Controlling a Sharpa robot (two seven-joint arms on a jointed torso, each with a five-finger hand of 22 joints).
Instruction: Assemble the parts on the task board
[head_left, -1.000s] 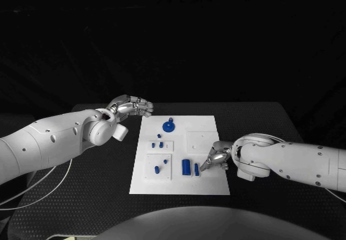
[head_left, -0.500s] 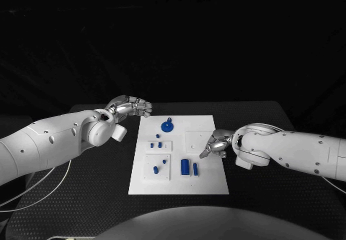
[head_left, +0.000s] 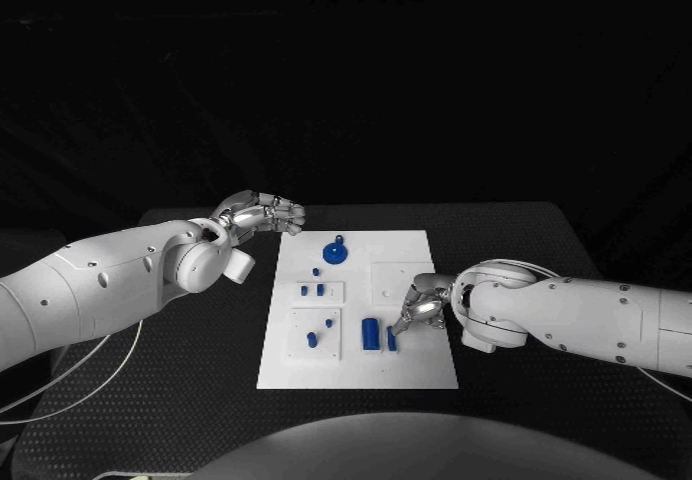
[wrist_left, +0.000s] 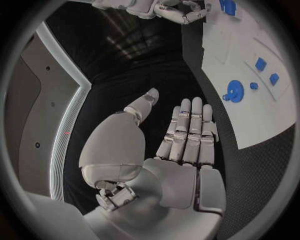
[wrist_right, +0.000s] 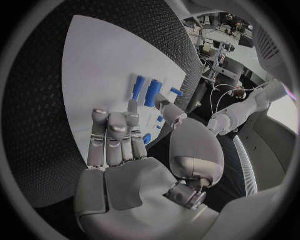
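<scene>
The white task board (head_left: 418, 245) lies in the middle of the black table. On it are a round blue part (head_left: 336, 252), several small blue parts (head_left: 317, 290) and two blue cylinders (head_left: 371, 333) side by side. My right hand (head_left: 423, 305) hovers over the board's right half, fingertips close to the cylinders and holding nothing. In the right wrist view this hand (wrist_right: 119, 140) has its fingers stretched toward the cylinders (wrist_right: 152, 92). My left hand (head_left: 267, 213) sits off the board's far left corner, empty. In the left wrist view it (wrist_left: 181, 145) has straight fingers beside the board (wrist_left: 250, 55).
Black table surface (head_left: 188, 340) surrounds the board on all sides. Raised white square plates (head_left: 404, 280) stand on the board. White cables (head_left: 101, 360) hang under my left arm at the table's left edge.
My right hand drew back from the cylinders toward the board's far side, then came down and left again, close to them. The left hand has stayed put.
</scene>
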